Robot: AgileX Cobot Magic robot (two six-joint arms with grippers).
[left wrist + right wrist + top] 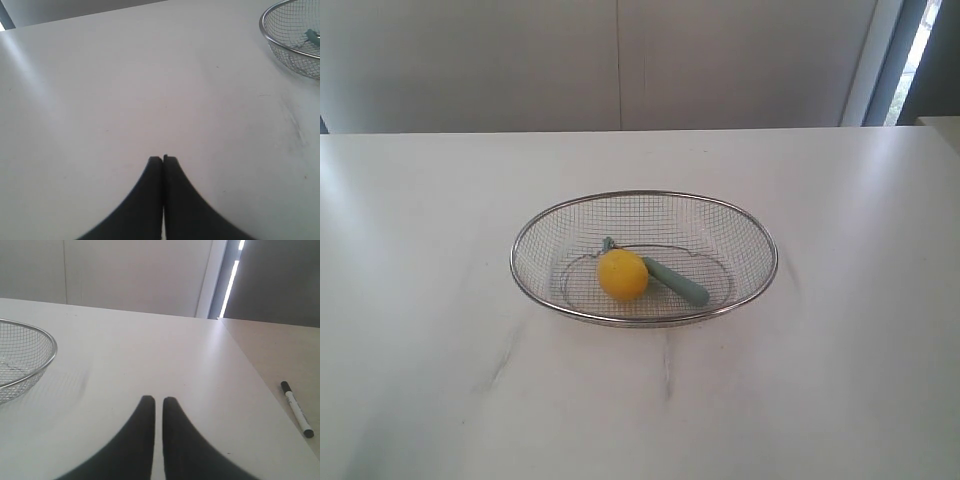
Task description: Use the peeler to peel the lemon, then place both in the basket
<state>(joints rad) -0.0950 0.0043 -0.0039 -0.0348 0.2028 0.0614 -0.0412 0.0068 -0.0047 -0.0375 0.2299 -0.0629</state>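
The yellow lemon [622, 274] lies in the wire mesh basket [643, 193] at the middle of the white table. The teal peeler [675, 281] lies in the basket too, its head tucked behind the lemon and its handle pointing right. Neither arm shows in the exterior view. My left gripper [163, 158] is shut and empty over bare table, well away from the basket [290, 50], where a bit of the peeler [312, 36] shows. My right gripper [155, 400] is shut to a thin slit with nothing in it, on the other side of the basket [52, 346].
A black-and-white marker pen [296, 409] lies on a beige surface beyond the table's right edge. A grey wall and a window strip stand behind the table.
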